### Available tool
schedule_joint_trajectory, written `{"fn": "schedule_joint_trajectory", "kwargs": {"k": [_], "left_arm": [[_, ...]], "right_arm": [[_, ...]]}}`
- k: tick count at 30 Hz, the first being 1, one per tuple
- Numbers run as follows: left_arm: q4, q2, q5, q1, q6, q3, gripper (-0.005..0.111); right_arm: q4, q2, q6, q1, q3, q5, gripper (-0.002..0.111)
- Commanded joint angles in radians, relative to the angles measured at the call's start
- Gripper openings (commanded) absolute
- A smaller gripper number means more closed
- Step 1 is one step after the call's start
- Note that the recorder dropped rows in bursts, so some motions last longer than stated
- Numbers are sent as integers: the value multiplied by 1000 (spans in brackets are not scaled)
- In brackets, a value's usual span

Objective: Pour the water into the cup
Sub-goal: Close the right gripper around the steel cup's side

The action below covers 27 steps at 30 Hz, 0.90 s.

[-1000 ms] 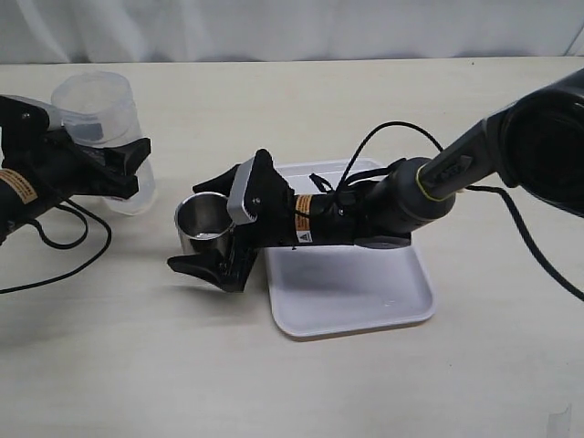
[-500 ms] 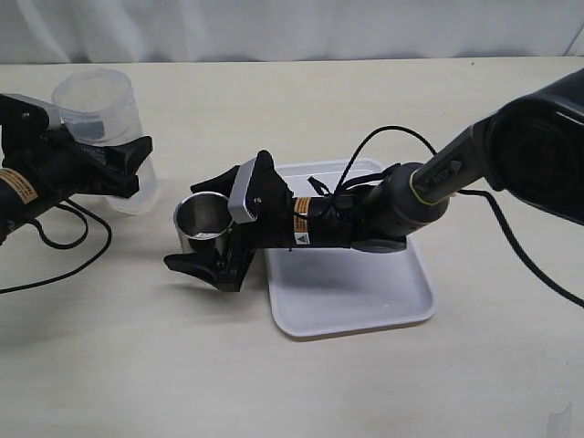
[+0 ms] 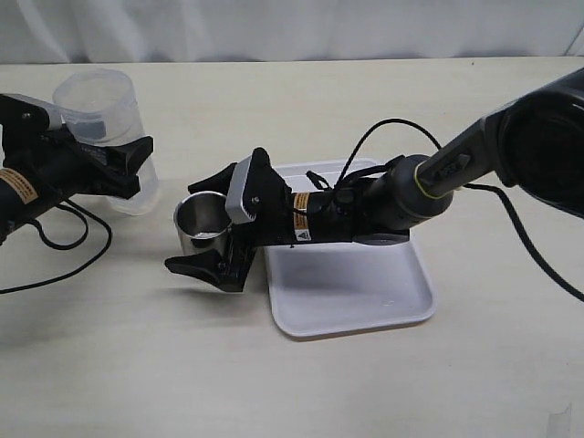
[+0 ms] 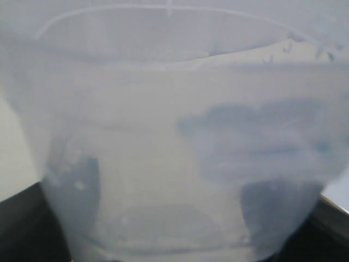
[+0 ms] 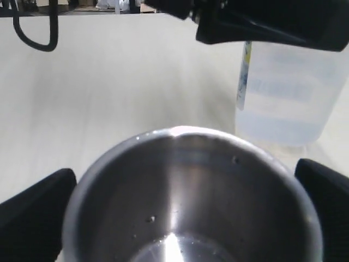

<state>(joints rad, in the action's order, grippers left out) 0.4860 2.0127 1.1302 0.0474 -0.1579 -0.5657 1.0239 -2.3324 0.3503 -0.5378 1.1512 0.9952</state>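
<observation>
Gripping a clear tub (image 3: 91,99) is the left hand (image 3: 135,166); the right hand (image 3: 184,225) sits open around the cup (image 3: 206,215).

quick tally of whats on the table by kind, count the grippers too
steel cup: 1
clear plastic container: 1
white tray: 1
grippers: 2 (left gripper, right gripper)
total: 5

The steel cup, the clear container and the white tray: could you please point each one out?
steel cup (image 3: 203,224), exterior view, shiny inner wall.
clear container (image 3: 96,102), exterior view, upper wall near the rim.
white tray (image 3: 351,285), exterior view, bare floor.
</observation>
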Motion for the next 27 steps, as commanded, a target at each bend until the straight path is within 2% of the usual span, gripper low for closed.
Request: {"fn": "schedule_joint_trajectory", "kwargs": {"k": [1,13,20,27], "left_arm": [[-2,-3,51,-1,-8,-9,0],[0,-3,51,-1,-8,-9,0],[0,-3,51,-1,-8,-9,0],[0,-3,51,-1,-8,-9,0]], "right_arm": [[34,11,4,12,-12,-34,106],[33,-9,31,23,-12,-25,106],[-20,-41,29,23,-12,77,106],[-20,-42,31,23,-12,77,106]]}}
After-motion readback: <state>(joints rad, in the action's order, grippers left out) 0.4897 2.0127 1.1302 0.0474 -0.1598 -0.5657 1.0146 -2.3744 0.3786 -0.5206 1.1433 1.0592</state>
